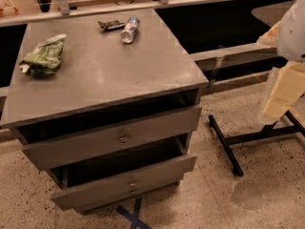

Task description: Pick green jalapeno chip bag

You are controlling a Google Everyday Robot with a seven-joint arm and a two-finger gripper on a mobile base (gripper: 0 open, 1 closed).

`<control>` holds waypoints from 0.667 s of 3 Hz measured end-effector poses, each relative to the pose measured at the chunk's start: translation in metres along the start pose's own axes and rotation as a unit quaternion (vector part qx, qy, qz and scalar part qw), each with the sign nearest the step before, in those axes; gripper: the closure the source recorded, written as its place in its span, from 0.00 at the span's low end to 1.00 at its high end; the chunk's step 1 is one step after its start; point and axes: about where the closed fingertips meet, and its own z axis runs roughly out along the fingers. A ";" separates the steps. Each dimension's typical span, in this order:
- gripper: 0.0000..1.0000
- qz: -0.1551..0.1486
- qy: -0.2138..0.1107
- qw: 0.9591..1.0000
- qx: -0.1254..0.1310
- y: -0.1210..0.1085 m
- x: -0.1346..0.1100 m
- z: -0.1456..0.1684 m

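The green jalapeno chip bag (43,56) lies crumpled near the far left edge of the grey cabinet top (109,75). It is dark green with a pale edge. My gripper (282,93) shows as a cream-coloured piece under the white arm (293,27) at the right edge of the view. It hangs over the floor well to the right of the cabinet, far from the bag, and nothing shows in it.
A small white-and-blue can (129,29) and a flat dark wrapper (110,25) lie at the back of the cabinet top. Two drawers (119,137) stand partly open below. A black stand's legs (228,149) lie on the speckled floor at the right.
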 end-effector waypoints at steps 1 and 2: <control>0.00 0.004 -0.012 1.000 0.011 -0.004 -0.008 -0.002; 0.00 0.026 -0.051 0.998 0.020 -0.019 -0.015 0.003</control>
